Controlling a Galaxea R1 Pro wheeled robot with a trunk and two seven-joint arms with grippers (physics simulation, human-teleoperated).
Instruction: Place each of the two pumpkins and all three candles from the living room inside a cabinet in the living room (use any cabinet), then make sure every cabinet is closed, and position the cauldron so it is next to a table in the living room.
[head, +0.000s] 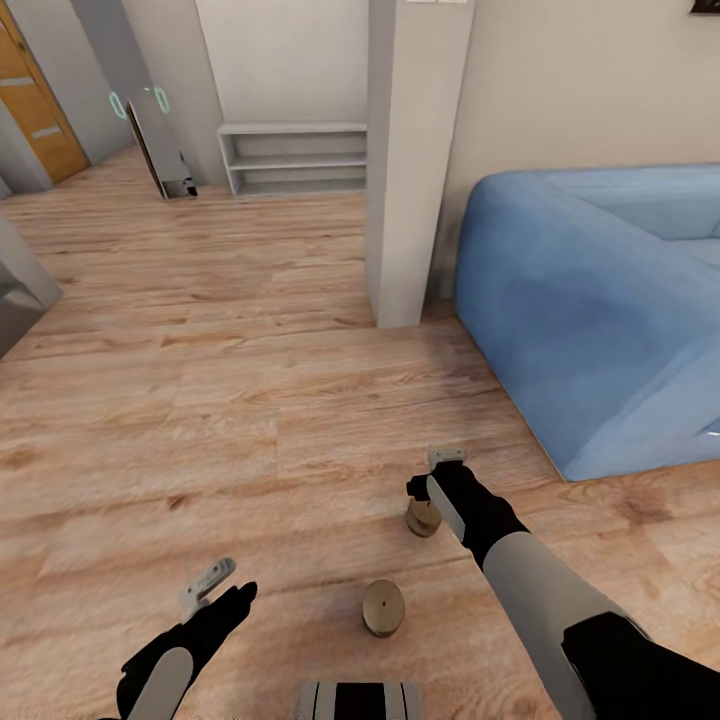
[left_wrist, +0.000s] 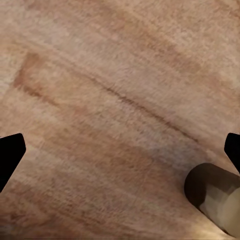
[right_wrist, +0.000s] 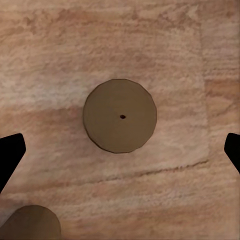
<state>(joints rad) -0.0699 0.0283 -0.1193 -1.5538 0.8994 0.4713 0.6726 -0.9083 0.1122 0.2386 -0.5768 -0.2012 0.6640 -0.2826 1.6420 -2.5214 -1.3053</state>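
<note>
Wood-plank flooring (head: 250, 420) stretches out ahead of me, with a blue sofa (head: 600, 310) off to my right, a pale square pillar (head: 410, 160) beside it, and a low white shelf unit (head: 295, 158) against the far wall. Two candles stand on the floor close in front of me. My right gripper (head: 440, 478) hangs directly above the farther candle (head: 423, 517), jaws spread wide and holding nothing; through my right wrist camera that candle's round top (right_wrist: 120, 116) with its tiny dark wick sits centred between my two dark fingertips (right_wrist: 10, 155), well clear of both, while the rim of the nearer candle (right_wrist: 30, 222) shows at the edge. My left gripper (head: 207, 588) is low over bare floor, also open and empty; the nearer candle (head: 383, 607) stands to its right, apart from it, and in my left wrist view it (left_wrist: 215, 200) appears off to one side, close to one fingertip rather than between the jaws.
</note>
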